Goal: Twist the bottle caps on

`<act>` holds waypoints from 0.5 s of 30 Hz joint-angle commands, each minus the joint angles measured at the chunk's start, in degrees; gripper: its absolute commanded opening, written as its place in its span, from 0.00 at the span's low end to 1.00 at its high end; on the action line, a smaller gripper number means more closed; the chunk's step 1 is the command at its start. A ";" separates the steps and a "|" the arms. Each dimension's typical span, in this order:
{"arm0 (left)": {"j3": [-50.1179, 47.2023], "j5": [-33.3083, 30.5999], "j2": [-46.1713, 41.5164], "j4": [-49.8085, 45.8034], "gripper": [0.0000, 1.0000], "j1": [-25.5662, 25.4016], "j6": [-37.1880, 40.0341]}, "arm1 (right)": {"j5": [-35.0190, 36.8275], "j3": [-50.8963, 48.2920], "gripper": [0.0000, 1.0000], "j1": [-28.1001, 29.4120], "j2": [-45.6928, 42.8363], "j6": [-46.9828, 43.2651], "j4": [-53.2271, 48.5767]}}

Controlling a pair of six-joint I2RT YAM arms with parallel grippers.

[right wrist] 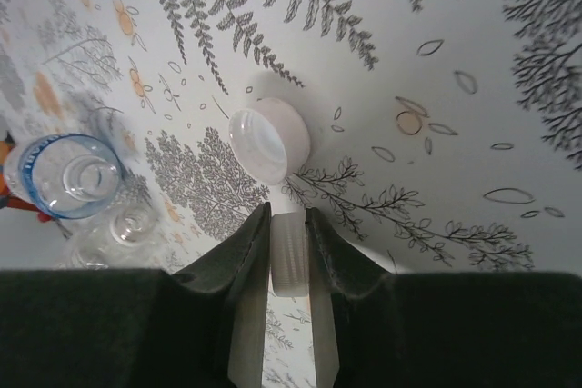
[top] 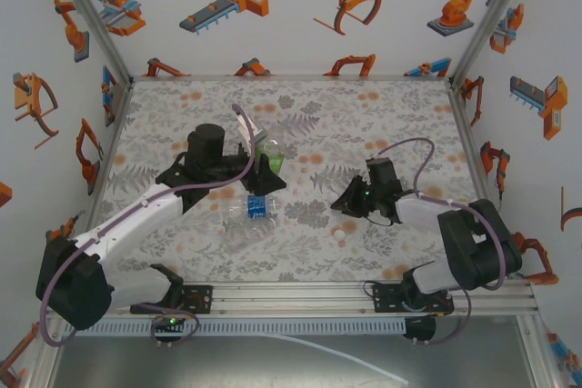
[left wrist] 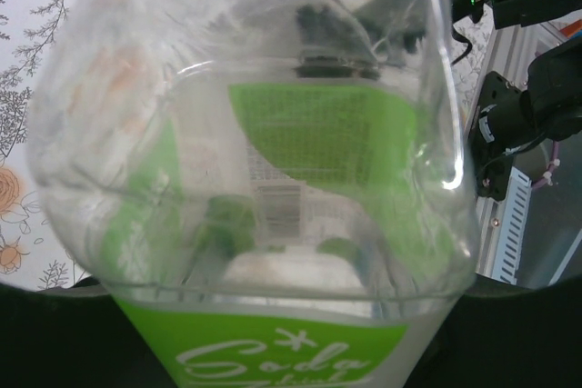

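Starting with the caps: one loose cap [right wrist: 268,141] sits tilted on the tabletop [top: 391,115], right of middle toward the near edge, just past the right gripper [right wrist: 289,213]. That one's jaws are pinched on what looks like a second cap [right wrist: 289,261], held edge-on. Meanwhile the left gripper [top: 264,168] is clamped on the see-through green bottle [left wrist: 309,134] mid-table, can't tell which way it points. The blue-label bottle [top: 256,207] lies on its side just beside it, long axis roughly left-right.
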 commanded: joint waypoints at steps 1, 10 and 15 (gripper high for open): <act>1.44 0.08 -2.30 -0.68 0.00 -0.43 -0.53 | -1.24 -2.14 0.28 -2.47 -0.47 -0.95 1.73; 0.38 -1.00 -3.16 -0.15 0.00 -0.57 -0.84 | 9.82 3.02 0.41 -2.77 -8.47 -11.05 -22.67; 0.11 -1.71 -2.96 0.96 0.00 -0.65 -1.17 | 15.46 8.25 0.42 -1.15 -10.26 -14.87 -31.05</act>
